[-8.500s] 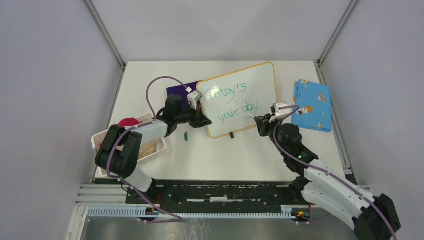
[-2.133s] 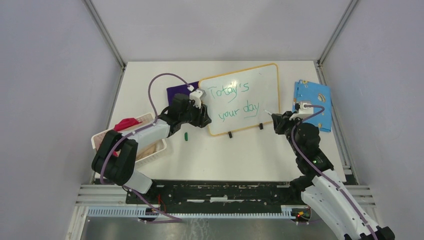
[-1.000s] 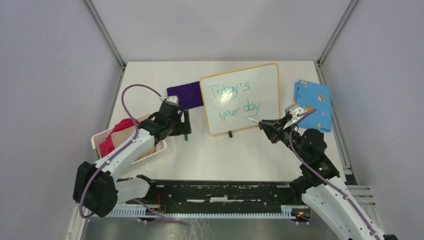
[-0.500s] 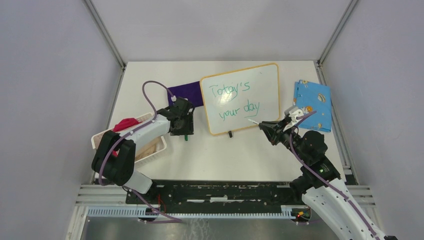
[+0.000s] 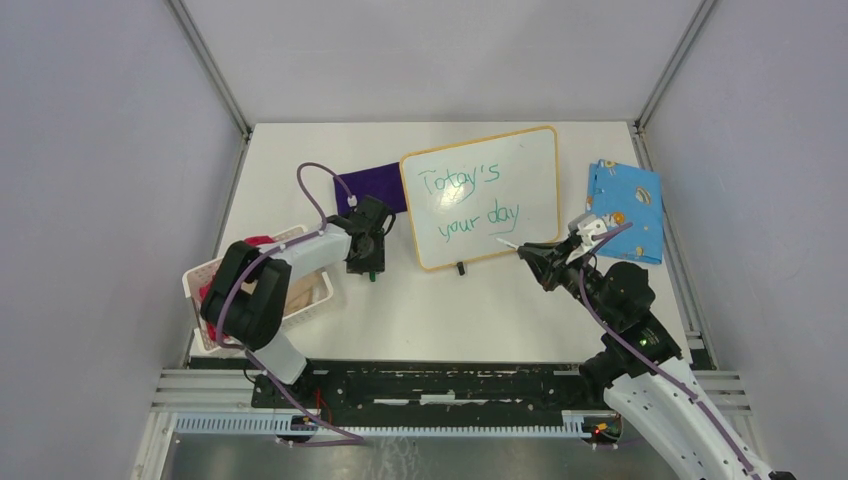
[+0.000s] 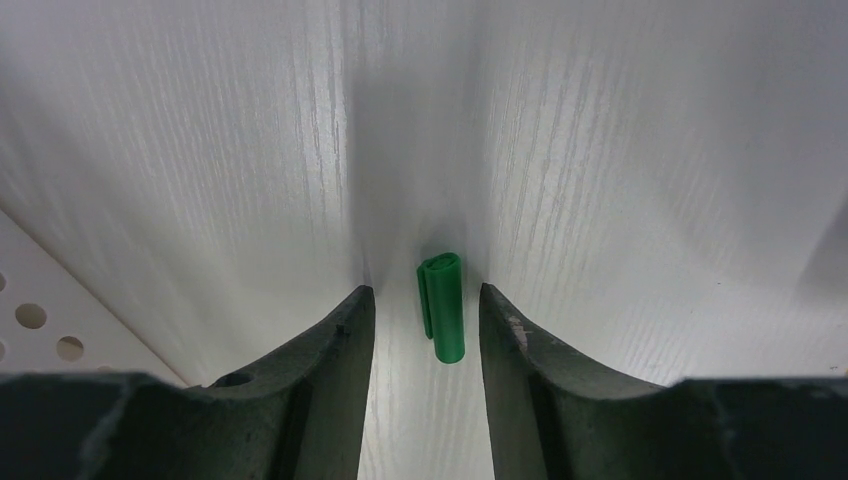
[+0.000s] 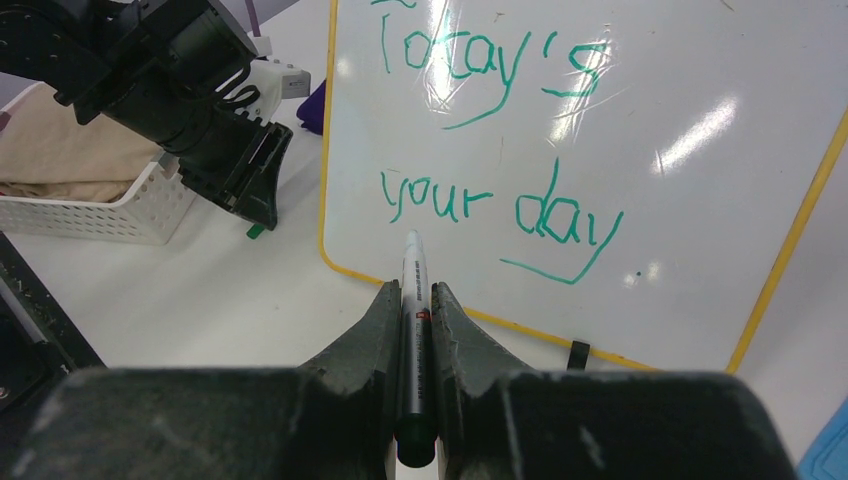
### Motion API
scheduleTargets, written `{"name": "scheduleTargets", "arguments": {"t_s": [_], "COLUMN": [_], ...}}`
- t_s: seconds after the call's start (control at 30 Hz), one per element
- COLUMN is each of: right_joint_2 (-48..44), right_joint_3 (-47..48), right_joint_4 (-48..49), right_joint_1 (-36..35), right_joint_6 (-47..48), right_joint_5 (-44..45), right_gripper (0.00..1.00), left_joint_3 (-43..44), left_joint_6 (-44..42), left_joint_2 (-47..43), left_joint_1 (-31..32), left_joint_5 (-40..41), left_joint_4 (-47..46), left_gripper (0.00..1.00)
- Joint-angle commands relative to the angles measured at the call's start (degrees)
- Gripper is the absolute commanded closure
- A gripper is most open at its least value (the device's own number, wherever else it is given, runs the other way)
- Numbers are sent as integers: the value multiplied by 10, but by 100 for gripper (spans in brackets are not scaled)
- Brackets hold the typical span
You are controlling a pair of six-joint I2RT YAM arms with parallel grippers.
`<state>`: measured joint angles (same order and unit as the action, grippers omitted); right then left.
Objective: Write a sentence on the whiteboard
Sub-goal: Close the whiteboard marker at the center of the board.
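Observation:
The whiteboard [image 5: 520, 165] stands on the table with its yellow frame, also in the right wrist view [image 7: 700, 200]. The sentence [image 5: 468, 200] reads "Totay's your day" in green, in two slanted lines [image 7: 490, 140]. My right gripper [image 5: 535, 252] is shut on a grey marker [image 7: 413, 300] held in front of the board. My left gripper [image 5: 368, 268] points down, open, its jaws on either side of a green marker cap [image 6: 441, 307] on the table, not touching it. The cap also shows in the top view [image 5: 371, 274].
A white basket [image 5: 200, 278] with red and beige cloths sits at the left. A purple cloth [image 5: 372, 186] lies left of the board. A blue patterned cloth [image 5: 625, 208] lies to its right. The board has small black feet [image 5: 460, 267].
My left gripper left the whiteboard's left edge, moved toward the basket side and came down over the green cap. My right gripper pulled the marker back off the board and holds still.

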<state>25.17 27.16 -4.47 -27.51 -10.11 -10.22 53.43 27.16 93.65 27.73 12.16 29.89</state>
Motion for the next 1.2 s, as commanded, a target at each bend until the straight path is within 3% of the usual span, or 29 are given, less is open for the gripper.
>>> {"name": "scheduleTargets", "arguments": {"t_s": [0.0, 0.77, 0.9, 1.03, 1.17], "right_joint_2": [-5, -4, -2, 2, 10], "right_joint_3": [6, 9, 9, 13, 24], "right_joint_4": [18, 15, 16, 15, 12], "right_joint_1": [-5, -8, -7, -8, -7], "right_joint_6": [8, 11, 10, 9, 7], "right_joint_5": [8, 11, 10, 6, 4], "right_gripper": [100, 100, 100, 100, 100], "left_joint_3": [19, -4, -7, -8, 4], "left_joint_6": [-4, -5, -4, 4, 18], "left_joint_2": [10, 13, 6, -19, -76], "left_joint_1": [0, 0, 0, 0, 0], "left_joint_5": [14, 13, 13, 15, 21], "left_joint_4": [-23, -16, -16, -13, 3], "left_gripper": [52, 78, 86, 98, 98]}}
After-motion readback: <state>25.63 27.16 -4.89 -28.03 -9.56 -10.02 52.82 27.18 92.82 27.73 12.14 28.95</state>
